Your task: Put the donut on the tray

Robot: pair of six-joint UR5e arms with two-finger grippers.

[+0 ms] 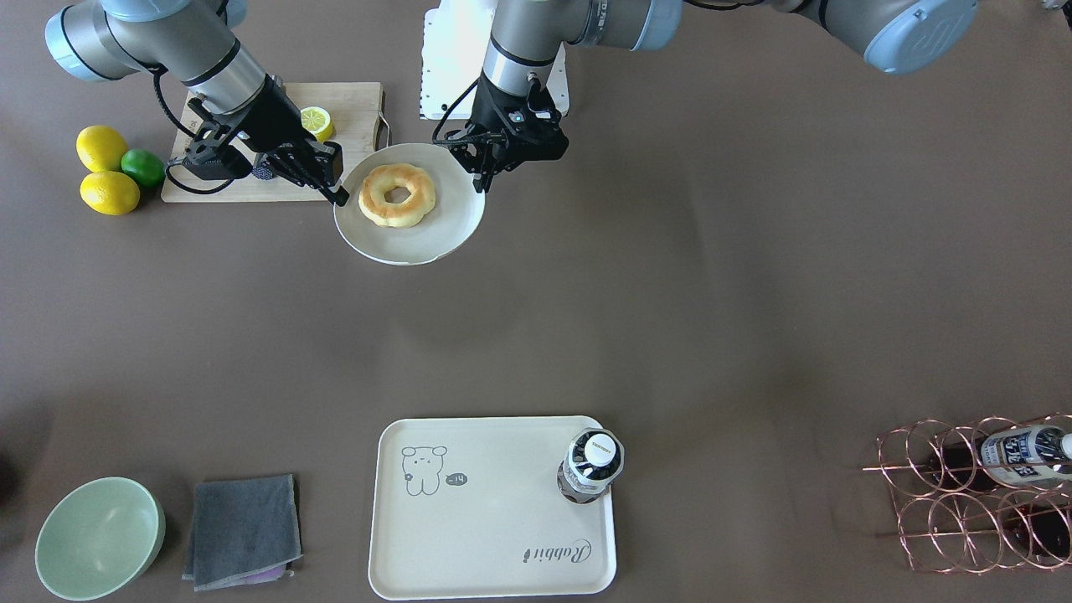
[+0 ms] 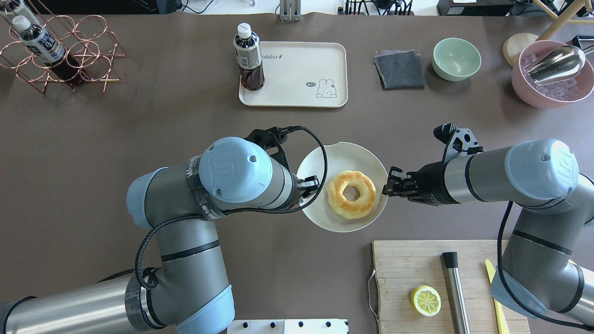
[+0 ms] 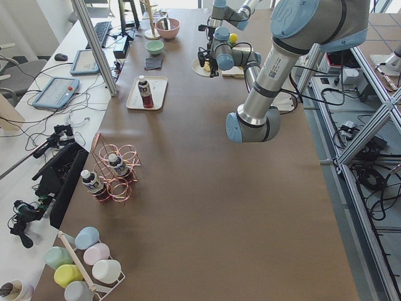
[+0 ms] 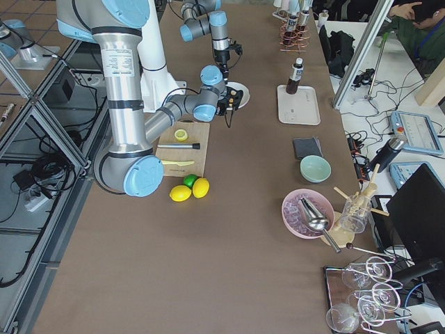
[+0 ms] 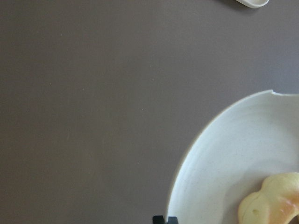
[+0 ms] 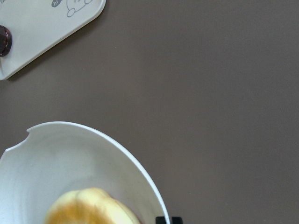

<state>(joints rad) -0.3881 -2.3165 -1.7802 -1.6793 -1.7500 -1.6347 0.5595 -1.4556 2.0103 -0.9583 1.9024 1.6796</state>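
The golden donut [image 1: 397, 194] [image 2: 351, 194] lies on a round off-white plate [image 1: 419, 243] [image 2: 343, 153] held up above the table. My left gripper [image 2: 313, 185] [image 1: 481, 180] is shut on the plate's rim on one side. My right gripper [image 2: 389, 185] [image 1: 337, 194] is closing on the opposite rim. The wrist views show the plate [image 5: 224, 154] [image 6: 70, 149], part of the donut [image 5: 275, 200] [image 6: 88, 207] and a fingertip at the rim. The cream tray [image 1: 494, 519] [image 2: 297, 74] with the bear drawing lies at the table's far side, apart from the plate.
A dark drink bottle [image 1: 590, 465] [image 2: 248, 58] stands on one corner of the tray. A wooden cutting board [image 2: 403, 278] with a halved lemon [image 2: 426, 300] lies near my right arm. A green bowl [image 1: 99, 536], a grey cloth [image 1: 243, 529] and a copper wire rack [image 1: 980, 494] flank the tray.
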